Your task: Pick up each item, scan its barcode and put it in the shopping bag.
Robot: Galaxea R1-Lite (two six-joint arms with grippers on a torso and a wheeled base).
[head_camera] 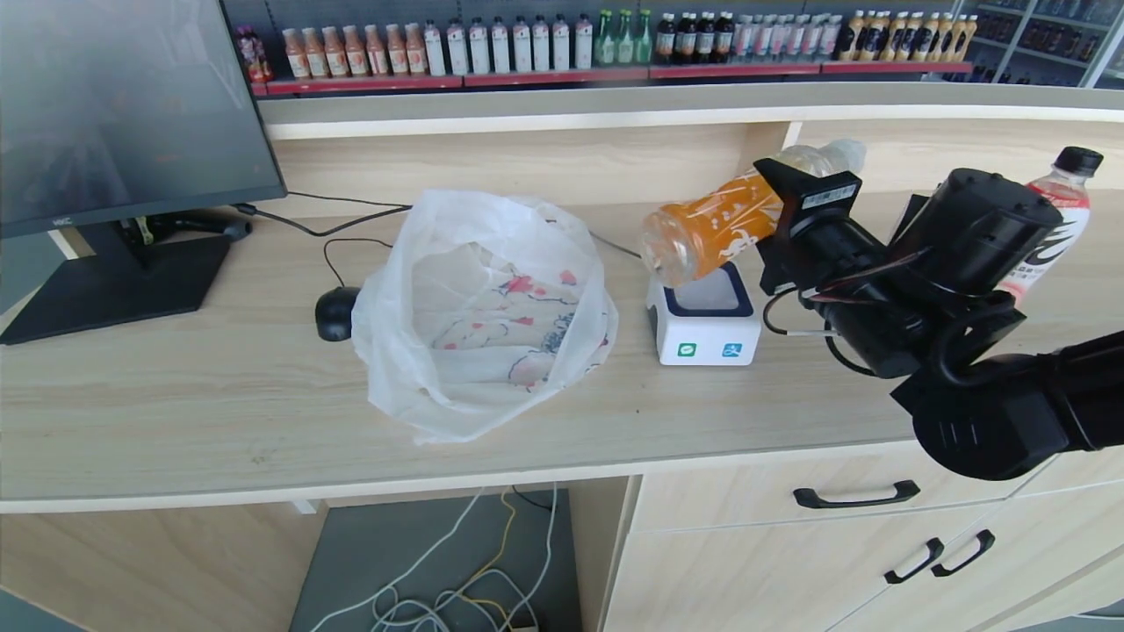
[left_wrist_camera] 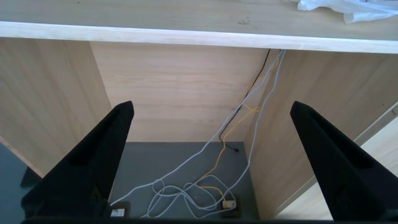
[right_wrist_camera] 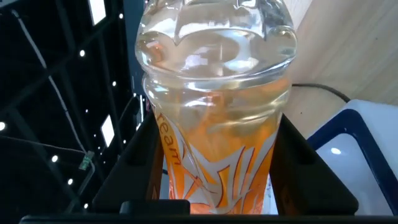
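Note:
My right gripper (head_camera: 777, 206) is shut on an orange-labelled clear bottle (head_camera: 716, 221), held on its side just above the white barcode scanner (head_camera: 702, 318) on the counter. In the right wrist view the bottle (right_wrist_camera: 214, 93) sits between the two black fingers (right_wrist_camera: 298, 168), with the scanner (right_wrist_camera: 354, 143) behind it. A white plastic shopping bag (head_camera: 483, 307) stands open on the counter to the scanner's left. My left gripper (left_wrist_camera: 211, 168) hangs open higher than the counter edge, with nothing between its fingers, facing the recess with cables.
A second bottle (head_camera: 1054, 219) with a black cap stands at the counter's right. A monitor (head_camera: 123, 114) on its stand and a black mouse (head_camera: 335, 312) sit at the left. Loose cables (left_wrist_camera: 205, 186) lie on the floor under the counter. Drawers (head_camera: 856, 500) are below right.

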